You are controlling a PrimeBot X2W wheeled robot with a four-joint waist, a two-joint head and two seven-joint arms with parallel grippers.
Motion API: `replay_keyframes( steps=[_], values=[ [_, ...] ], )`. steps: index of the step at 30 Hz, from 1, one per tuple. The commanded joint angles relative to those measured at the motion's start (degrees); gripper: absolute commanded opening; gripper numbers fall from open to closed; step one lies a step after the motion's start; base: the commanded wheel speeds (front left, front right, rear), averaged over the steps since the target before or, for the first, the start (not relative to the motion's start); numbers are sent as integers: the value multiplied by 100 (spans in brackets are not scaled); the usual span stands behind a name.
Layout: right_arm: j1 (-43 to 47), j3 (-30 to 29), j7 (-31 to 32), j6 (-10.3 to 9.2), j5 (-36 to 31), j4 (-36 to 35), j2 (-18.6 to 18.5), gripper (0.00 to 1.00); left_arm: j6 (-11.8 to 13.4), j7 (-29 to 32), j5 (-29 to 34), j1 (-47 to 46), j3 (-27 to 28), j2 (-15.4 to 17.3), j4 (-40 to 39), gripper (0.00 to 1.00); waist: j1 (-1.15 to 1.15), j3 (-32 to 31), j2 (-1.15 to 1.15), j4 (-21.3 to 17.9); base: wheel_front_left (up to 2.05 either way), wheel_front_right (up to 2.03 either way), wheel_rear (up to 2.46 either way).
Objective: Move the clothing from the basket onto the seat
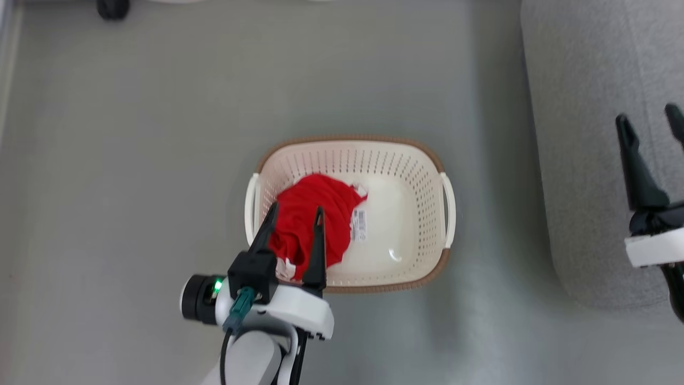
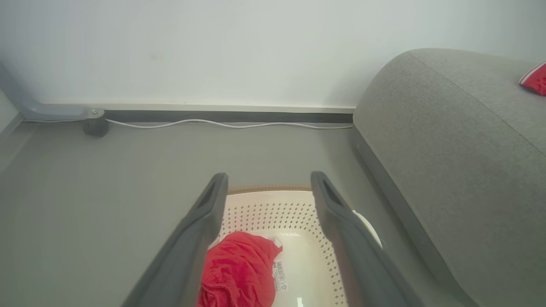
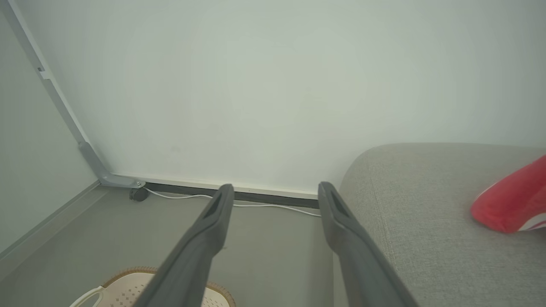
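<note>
Your left gripper [image 1: 296,209] hangs with jaws spread wide over the red clothing [image 1: 334,206] bunched in the left half of the basket [image 1: 422,182]. Your right gripper [image 1: 647,115] is parted and empty over the seat [image 1: 577,160], where another red garment [image 3: 509,204] lies.

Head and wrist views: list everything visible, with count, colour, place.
soft sports garment with white trim: 1, red, left half of basket.
second garment, white-striped: 1, red, on seat top.
oval perforated plastic laundry basket: 1, cream-white with brown rim, on floor left of seat.
paper barcode label: 1, white, basket bottom.
woven-fabric upholstered seat: 1, grey, right of basket.
thin cable: 1, white, along wall base.
caster wheel: 1, black, far floor by wall.
left gripper: 1, dark fingers, open, above the garment in the basket.
right gripper: 1, dark fingers, open, over the seat.
</note>
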Motion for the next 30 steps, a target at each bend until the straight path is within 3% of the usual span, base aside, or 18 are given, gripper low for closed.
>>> replay_keyframes(
  steps=[1,10,17,27,30],
  values=[
    [-52,61,-33,22,50,-192,-170,100,72,-36,-47,-193,91,18,-70,100,0,417,0,-85,0,0,0],
    [-510,-75,-33,22,161,-565,-216,100,192,-36,-266,-1102,-417,18,408,100,0,1270,0,-158,0,0,0],
    [-871,11,-33,22,226,-859,-223,100,102,-36,-430,-1846,-735,18,990,100,0,1808,0,-255,0,0,0],
    [-1157,197,-33,22,297,-1078,-180,100,-101,-22,-1005,-3250,-1941,18,2965,100,0,2267,0,-463,0,0,0],
    [-1181,229,-33,22,321,-1075,-149,100,-109,289,-1201,-3631,-2489,18,3545,100,0,2317,0,-509,0,0,0]
  ],
)
